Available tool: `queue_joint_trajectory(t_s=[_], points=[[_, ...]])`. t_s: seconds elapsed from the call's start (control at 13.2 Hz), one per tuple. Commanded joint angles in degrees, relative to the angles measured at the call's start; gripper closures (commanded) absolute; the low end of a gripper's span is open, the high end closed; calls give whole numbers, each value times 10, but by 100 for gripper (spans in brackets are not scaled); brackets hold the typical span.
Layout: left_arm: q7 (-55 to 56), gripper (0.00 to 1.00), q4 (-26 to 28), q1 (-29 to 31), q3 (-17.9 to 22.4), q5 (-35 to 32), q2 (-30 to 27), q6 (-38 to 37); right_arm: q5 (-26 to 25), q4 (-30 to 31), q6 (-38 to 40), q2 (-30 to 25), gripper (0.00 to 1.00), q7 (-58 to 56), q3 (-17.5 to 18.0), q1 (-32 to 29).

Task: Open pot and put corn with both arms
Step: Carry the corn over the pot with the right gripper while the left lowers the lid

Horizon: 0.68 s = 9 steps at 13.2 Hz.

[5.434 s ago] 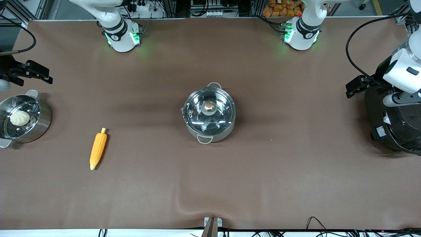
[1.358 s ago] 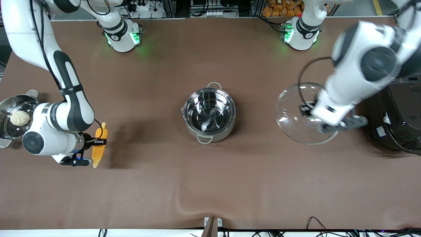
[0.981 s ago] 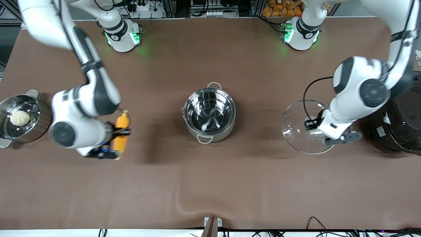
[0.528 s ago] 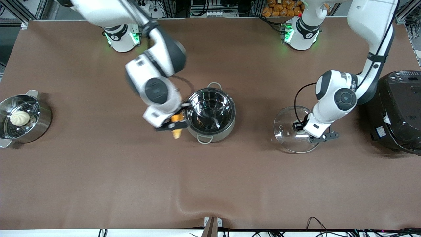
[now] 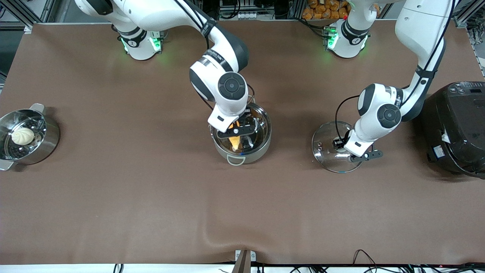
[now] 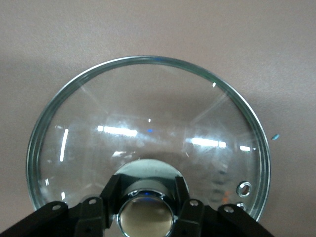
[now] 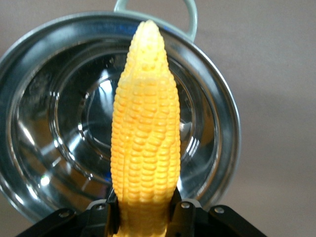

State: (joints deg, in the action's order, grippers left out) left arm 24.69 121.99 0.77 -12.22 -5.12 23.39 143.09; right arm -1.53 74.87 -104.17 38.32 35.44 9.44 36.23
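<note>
Pot [image 5: 241, 133] open in the middle of the table; lid [image 5: 330, 151] off, set down toward the left arm's end, knob pinched by left gripper [image 5: 343, 148]; corn [image 7: 145, 143] squeezed in right gripper [image 7: 144, 206], over the pot; only dropping it in left.

Even, fairly bright overhead light falls on the brown table [image 5: 113, 212], with soft, short shadows beside the pot [image 5: 241, 132] and the black cooker [image 5: 456, 129]. Green lamps glow at both arm bases. White streaks of glare cross the glass lid [image 6: 148, 133] in the left wrist view and the pot's steel in the right wrist view, where the corn [image 7: 145, 133] looks sharp
</note>
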Motion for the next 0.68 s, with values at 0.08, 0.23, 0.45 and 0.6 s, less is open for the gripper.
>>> queue_joint_trajectory(t_s=[0.08,0.23,0.45,0.6], points=[[-4,59,-3,16,-3,0,3,7,-11,-22,-9,28,100,14,-2,12],[4,0,-6,15,-5,0,-17,6,-21,-23,-13,35,100,12,-2,16],[5,0,-62,13,-9,1,-107,-95,-22,-23,-27,36,100,10,-2,16],[11,0,-114,13,-7,1,-155,-187,-24,-23,-30,40,100,11,-2,16]])
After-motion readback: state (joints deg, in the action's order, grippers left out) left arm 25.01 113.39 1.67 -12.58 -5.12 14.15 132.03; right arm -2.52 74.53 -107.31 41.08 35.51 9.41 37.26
